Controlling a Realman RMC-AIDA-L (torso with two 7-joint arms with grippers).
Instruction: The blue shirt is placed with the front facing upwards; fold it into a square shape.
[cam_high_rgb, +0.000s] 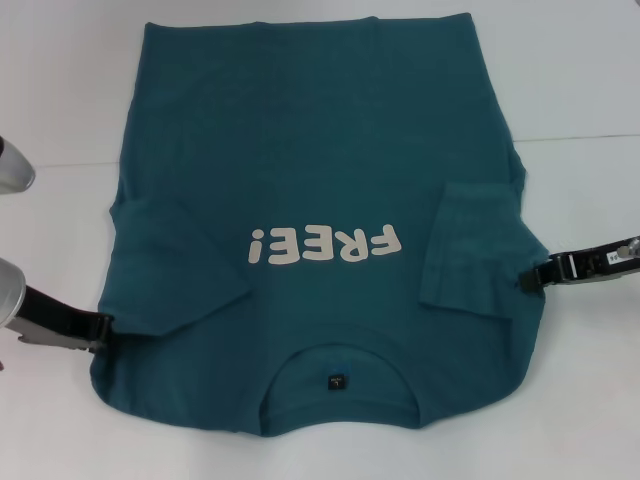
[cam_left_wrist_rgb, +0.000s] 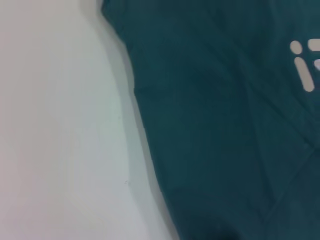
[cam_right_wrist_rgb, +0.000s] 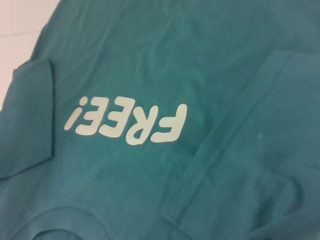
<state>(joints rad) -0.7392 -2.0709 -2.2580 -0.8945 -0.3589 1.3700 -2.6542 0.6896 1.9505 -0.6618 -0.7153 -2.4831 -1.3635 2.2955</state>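
The blue shirt (cam_high_rgb: 320, 150) lies front up on the white table (cam_high_rgb: 585, 70), with its collar and small dark neck tag (cam_high_rgb: 337, 381) nearest me. The white "FREE!" lettering (cam_high_rgb: 325, 243) reads upside down from here. Both short sleeves (cam_high_rgb: 175, 275) (cam_high_rgb: 470, 250) are folded inward onto the body. My left gripper (cam_high_rgb: 106, 329) touches the shirt's left edge beside the folded sleeve. My right gripper (cam_high_rgb: 528, 279) meets the right edge by the other sleeve. The left wrist view shows the shirt's edge (cam_left_wrist_rgb: 225, 125) on the table, and the right wrist view shows the lettering (cam_right_wrist_rgb: 127, 122).
A grey-white rounded part of my left arm (cam_high_rgb: 12, 165) juts in at the far left. A seam line (cam_high_rgb: 590, 135) runs across the table behind the shirt. Bare white table (cam_left_wrist_rgb: 60, 125) borders the shirt on both sides and at the front.
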